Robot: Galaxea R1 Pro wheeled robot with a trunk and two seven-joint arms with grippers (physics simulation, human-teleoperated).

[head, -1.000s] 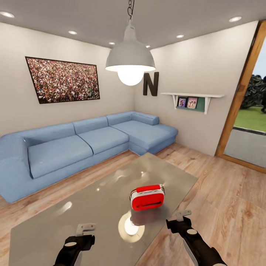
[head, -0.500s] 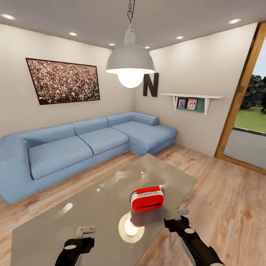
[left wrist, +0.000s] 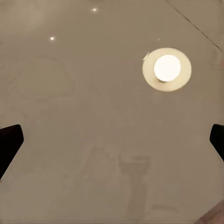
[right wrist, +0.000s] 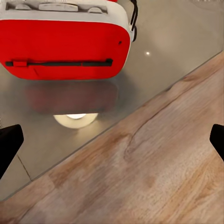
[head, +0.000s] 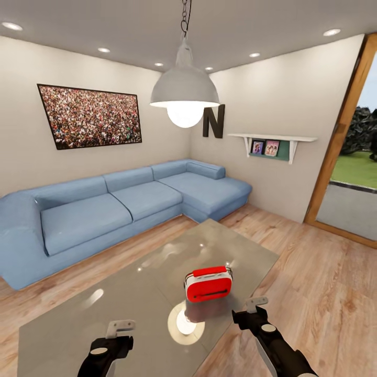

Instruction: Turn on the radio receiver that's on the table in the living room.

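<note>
While I watch from the head cam, the radio receiver (head: pixel 208 284) sits upright on the table (head: pixel 131 293), near its right edge. My right gripper (head: pixel 251 305) hangs just short of it — fingers spread wide. Left gripper (head: pixel 120 326) likewise open, arms cut off below.

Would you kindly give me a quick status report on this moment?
Both grippers open, empty: left gripper, right gripper. Radio receiver upright on table, untouched, just beyond right gripper. Nothing in the way.
</note>
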